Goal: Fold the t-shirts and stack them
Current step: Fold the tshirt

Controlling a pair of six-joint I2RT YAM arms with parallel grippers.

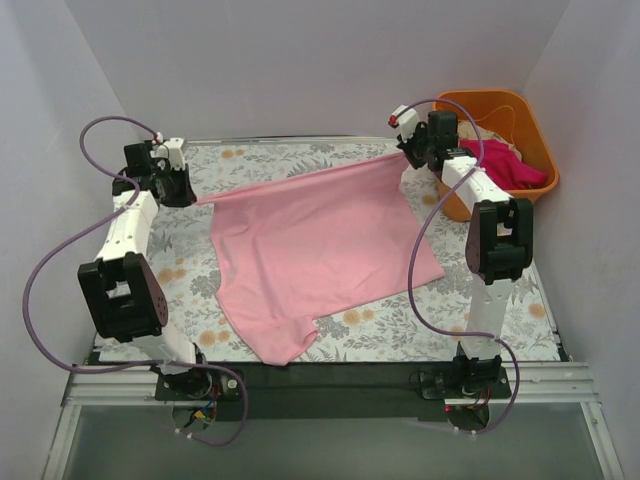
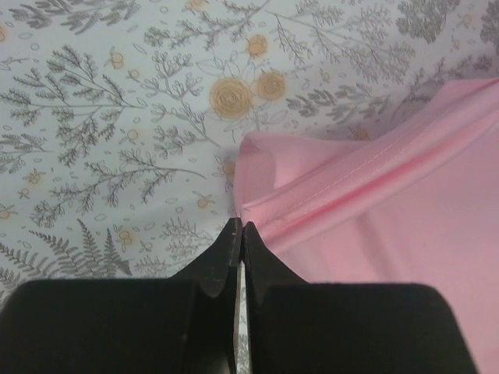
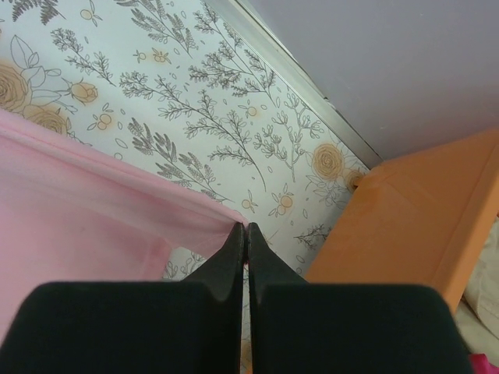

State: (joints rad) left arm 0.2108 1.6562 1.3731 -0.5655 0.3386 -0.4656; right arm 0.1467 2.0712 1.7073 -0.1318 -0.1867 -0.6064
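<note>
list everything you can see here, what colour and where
pink t-shirt: one, light pink, mid table, its far edge stretched between the two claws
magenta t-shirt: one, magenta, bunched in the tub
cream cloth: one, cream, in the tub, mostly hidden
tub: one, orange, far right corner of the table
table: one, white floral cover, under everything
cables: two, purple, looping along each arm
left arm: one, white and black, left side
right arm: one, white and black, right side
left claw: one, black, shut on the shirt's hem
right claw: one, black, shut on the shirt's other far corner, beside the tub
</note>
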